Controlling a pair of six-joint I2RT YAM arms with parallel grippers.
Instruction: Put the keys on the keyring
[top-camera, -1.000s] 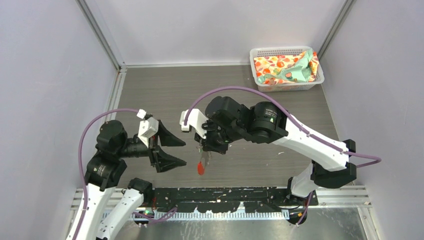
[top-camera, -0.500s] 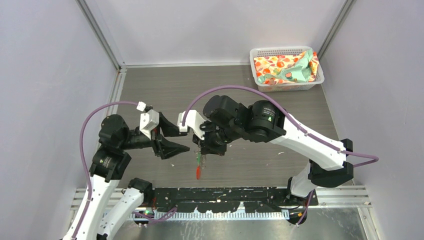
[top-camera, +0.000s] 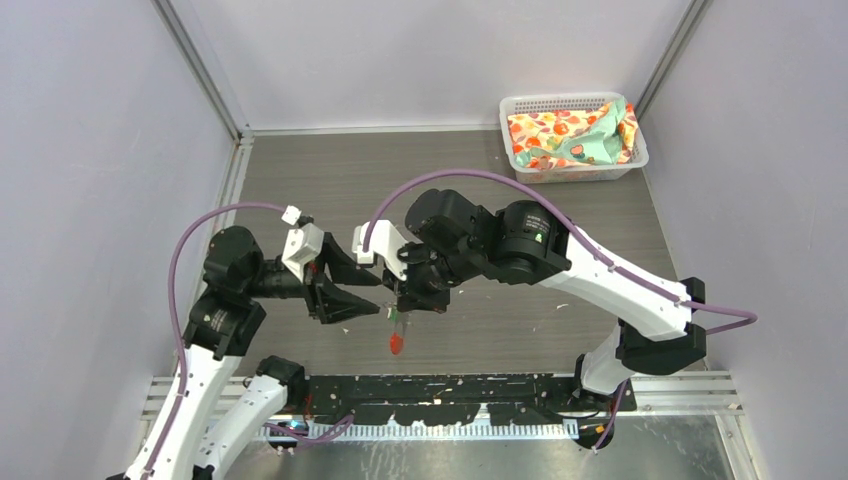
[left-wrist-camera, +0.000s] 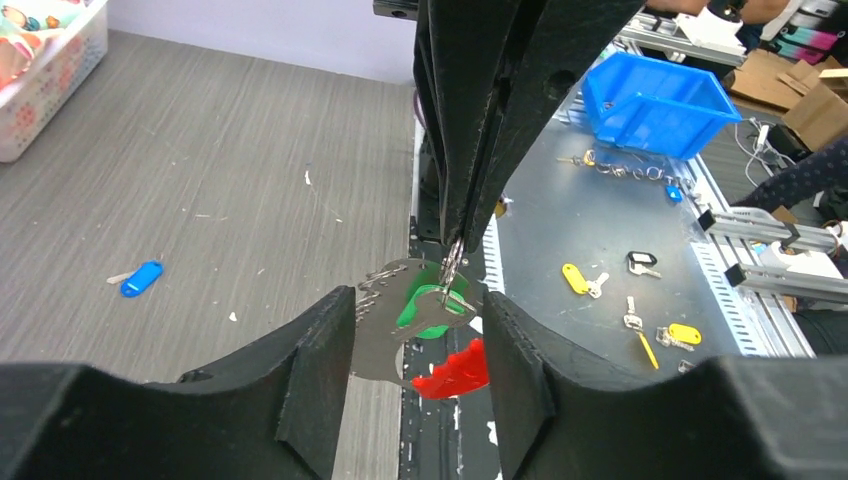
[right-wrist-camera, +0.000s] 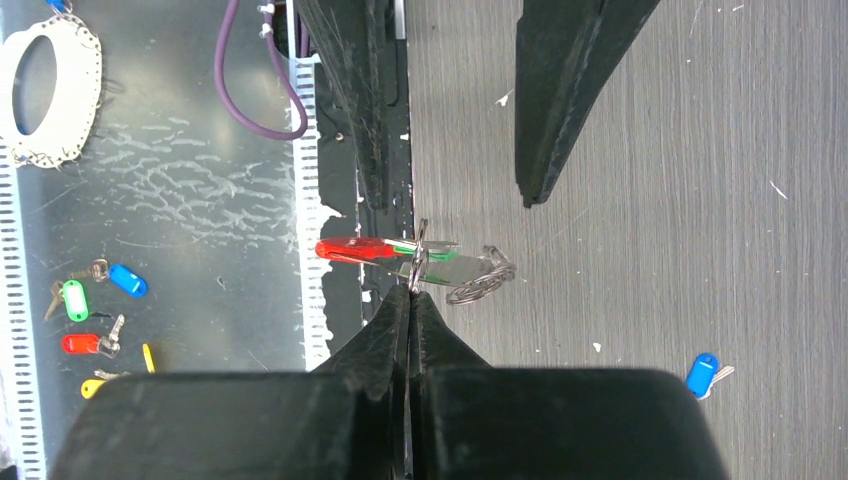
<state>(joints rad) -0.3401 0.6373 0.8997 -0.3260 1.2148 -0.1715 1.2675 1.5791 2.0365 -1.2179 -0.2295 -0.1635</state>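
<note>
Right pincer (right-wrist-camera: 410, 292) pinching keyring (right-wrist-camera: 348, 249); left pincer (left-wrist-camera: 418, 322) spread wide, flanking it; green key (left-wrist-camera: 420, 303) apparently attached.

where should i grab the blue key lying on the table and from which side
Take the blue key by its plastic head, pinched across its narrow width, coming straight down. It lies flat on the table, apart from everything else, so only the top is open, and the head is wider than the thin blade.
</note>
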